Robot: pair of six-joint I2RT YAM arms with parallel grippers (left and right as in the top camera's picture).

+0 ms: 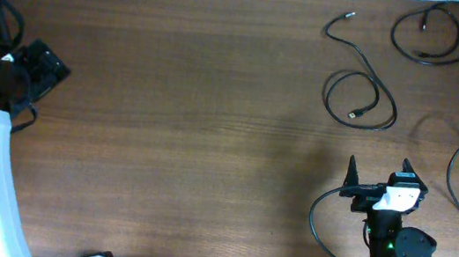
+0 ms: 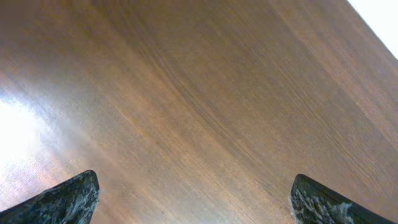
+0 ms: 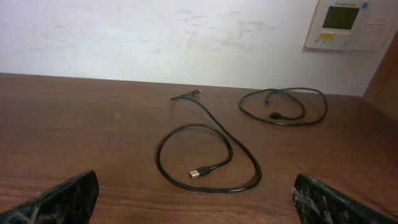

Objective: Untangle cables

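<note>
Left gripper (image 2: 196, 208), far left: fingers apart, empty. Cables lie right, well apart from each other: looped cable (image 1: 355, 116) right of centre; right gripper (image 1: 381, 173) near it, fingers apart, empty; coiled cable (image 1: 434, 60) far right; more cable (image 1: 451, 171) at the right edge. Thin, black, plug-ended. Judged light and limp; pinch mid-cord.

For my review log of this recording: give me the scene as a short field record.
surface: brown wooden table
cable 1: thin black looped cable with gold plug, lying alone
cable 2: thin black coiled cable, lying alone
cable 3: thin black curved cable, at right edge
left fingers: open, empty
right fingers: open, empty
</note>
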